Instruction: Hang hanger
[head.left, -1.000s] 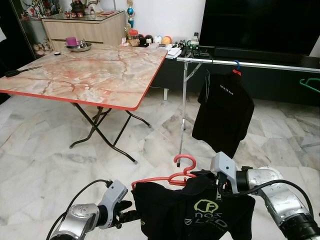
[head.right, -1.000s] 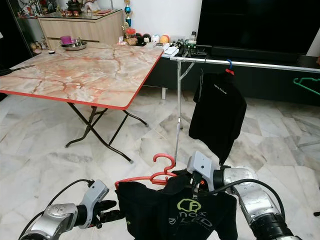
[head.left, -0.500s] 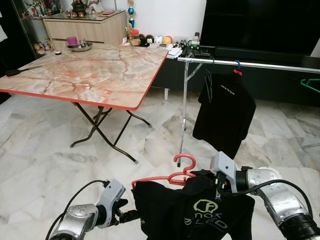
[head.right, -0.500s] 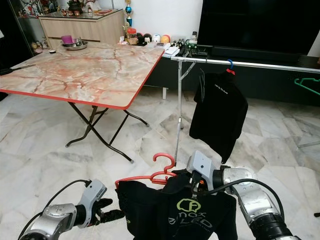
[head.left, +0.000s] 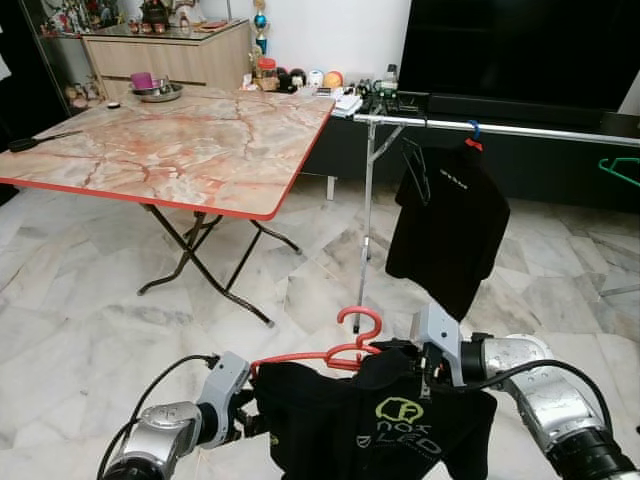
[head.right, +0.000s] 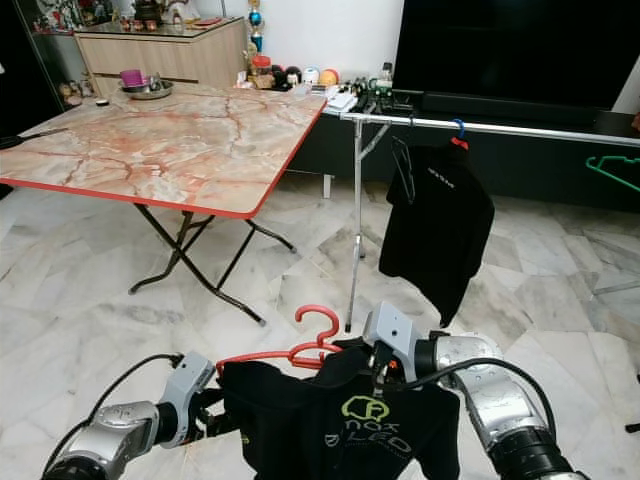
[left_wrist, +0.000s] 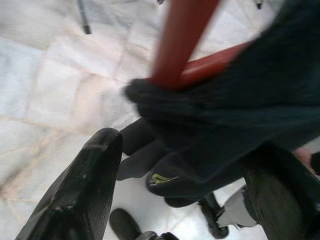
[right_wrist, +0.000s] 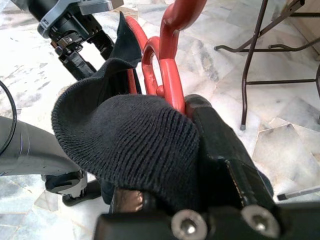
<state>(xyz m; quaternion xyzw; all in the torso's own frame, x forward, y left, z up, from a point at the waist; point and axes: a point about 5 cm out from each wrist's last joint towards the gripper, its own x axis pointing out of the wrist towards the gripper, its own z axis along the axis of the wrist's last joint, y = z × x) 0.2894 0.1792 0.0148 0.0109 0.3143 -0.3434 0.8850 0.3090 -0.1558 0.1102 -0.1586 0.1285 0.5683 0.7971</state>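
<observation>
On the held black shirt (head.left: 385, 430) you can read "LED" in grey letters, under a line that looks like "nox". The white print on the hanging shirt (head.left: 447, 230) is too small to read.

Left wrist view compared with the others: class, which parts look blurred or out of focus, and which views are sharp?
Left wrist view: the red hanger and black shirt are soft, too close to focus. Right wrist view: the hanger hook and shirt collar are crisp. Left eye view: evenly lit and sharp, with faint glare on the marble table.
</observation>
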